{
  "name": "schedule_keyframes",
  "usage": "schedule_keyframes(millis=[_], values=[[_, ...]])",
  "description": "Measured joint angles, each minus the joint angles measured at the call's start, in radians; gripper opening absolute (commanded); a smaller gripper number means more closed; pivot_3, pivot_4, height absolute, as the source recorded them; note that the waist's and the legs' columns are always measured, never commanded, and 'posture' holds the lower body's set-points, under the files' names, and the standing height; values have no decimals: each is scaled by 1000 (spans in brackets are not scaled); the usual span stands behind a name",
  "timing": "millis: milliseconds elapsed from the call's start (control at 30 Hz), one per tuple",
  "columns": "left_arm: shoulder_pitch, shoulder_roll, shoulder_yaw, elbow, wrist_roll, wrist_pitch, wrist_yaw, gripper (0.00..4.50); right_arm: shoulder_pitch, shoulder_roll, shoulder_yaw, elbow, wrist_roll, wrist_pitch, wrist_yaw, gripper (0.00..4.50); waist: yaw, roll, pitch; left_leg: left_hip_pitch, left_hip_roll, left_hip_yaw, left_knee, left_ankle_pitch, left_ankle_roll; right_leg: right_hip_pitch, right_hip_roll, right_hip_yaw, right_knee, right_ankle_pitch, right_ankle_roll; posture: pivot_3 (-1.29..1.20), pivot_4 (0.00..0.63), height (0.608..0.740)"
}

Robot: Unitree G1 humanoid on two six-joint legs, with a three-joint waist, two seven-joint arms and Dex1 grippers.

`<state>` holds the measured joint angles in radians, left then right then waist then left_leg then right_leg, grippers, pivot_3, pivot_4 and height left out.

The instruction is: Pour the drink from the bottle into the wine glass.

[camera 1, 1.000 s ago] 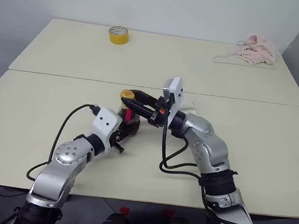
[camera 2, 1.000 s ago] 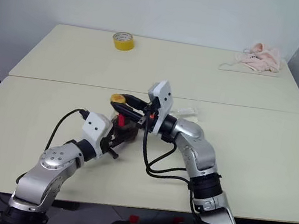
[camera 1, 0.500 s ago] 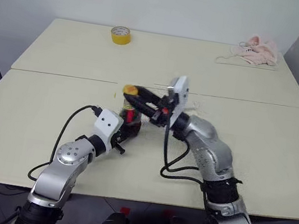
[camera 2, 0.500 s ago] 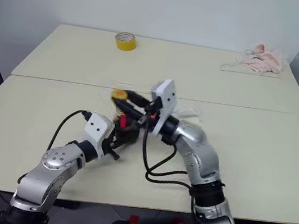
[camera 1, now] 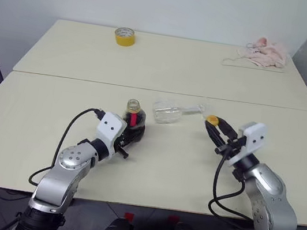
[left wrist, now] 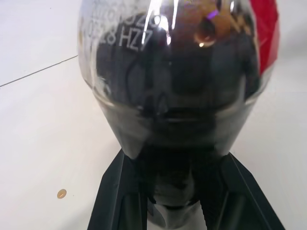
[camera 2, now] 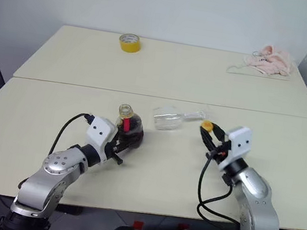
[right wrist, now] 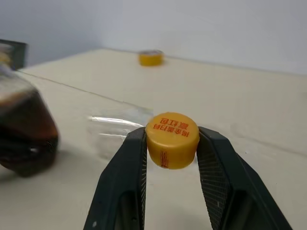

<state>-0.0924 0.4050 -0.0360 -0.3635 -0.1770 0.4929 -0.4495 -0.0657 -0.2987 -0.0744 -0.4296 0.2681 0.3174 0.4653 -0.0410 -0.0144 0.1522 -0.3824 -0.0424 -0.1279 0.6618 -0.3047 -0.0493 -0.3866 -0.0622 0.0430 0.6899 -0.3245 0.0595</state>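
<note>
While the left gripper clamps its fingers on the upright, uncapped bottle near the middle of the near table, the right gripper holds the yellow screw cap pinched between its two fingers, off to the right. Dark drink fills the bottle's bulbous body. Just beyond and between the two grippers, the wine glass lies on its side. Far back sit a yellow tape roll at left and a pink cloth at right.
</note>
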Motion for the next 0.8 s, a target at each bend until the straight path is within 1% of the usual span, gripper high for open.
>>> schedule_keyframes(millis=[67,167,233,400,467,533,567,700,733,800], values=[[0,-2,-1,1,0,0,-1,1005,67,-6,-21,34,-33,-65,-19,1208,3,0,0,0,0,-1,0,0,0,1,1,-1,0,0,0,0,150,740],[0,-2,0,2,0,0,-1,1005,137,-8,-53,143,-62,-96,-45,1208,6,0,0,0,0,0,0,0,0,1,0,0,0,0,0,0,150,740],[0,-2,0,2,0,0,-1,1005,148,-9,-68,201,-61,-97,-54,1208,6,0,0,1,1,0,0,0,0,1,1,0,0,0,0,0,150,740],[-1,-2,0,2,0,0,-1,1004,152,-17,-65,244,-65,-115,-51,1208,7,0,0,1,1,0,0,0,0,2,1,0,-1,0,0,0,150,740],[-1,-2,0,3,0,0,0,1004,152,-18,-65,246,-64,-115,-51,1942,8,0,0,1,1,-1,0,0,0,2,1,0,-1,0,0,0,150,740],[-1,-2,0,3,0,0,0,1004,152,-22,-64,247,-57,-114,-48,2431,8,0,0,1,1,-1,0,0,0,2,1,-1,-1,0,0,0,150,740],[-1,-2,0,3,0,0,0,1004,152,-26,-63,247,-56,-113,-44,2833,8,0,0,1,1,-1,0,0,0,3,1,-1,-1,0,0,0,150,740],[-1,-2,0,5,0,0,0,1004,154,-52,-60,246,-46,-100,-18,4204,10,0,0,1,1,-1,0,0,0,3,1,-1,-2,0,0,0,150,740],[-1,-2,0,6,0,0,1,1004,155,-64,-59,243,-44,-92,-5,4476,10,0,0,1,1,-1,1,0,0,3,1,-1,-2,0,0,0,150,740],[-2,-4,0,8,0,-1,1,1004,158,-101,-55,237,-40,-84,30,4500,11,0,0,1,0,-1,1,0,0,4,1,-1,-2,0,0,0,150,740]])
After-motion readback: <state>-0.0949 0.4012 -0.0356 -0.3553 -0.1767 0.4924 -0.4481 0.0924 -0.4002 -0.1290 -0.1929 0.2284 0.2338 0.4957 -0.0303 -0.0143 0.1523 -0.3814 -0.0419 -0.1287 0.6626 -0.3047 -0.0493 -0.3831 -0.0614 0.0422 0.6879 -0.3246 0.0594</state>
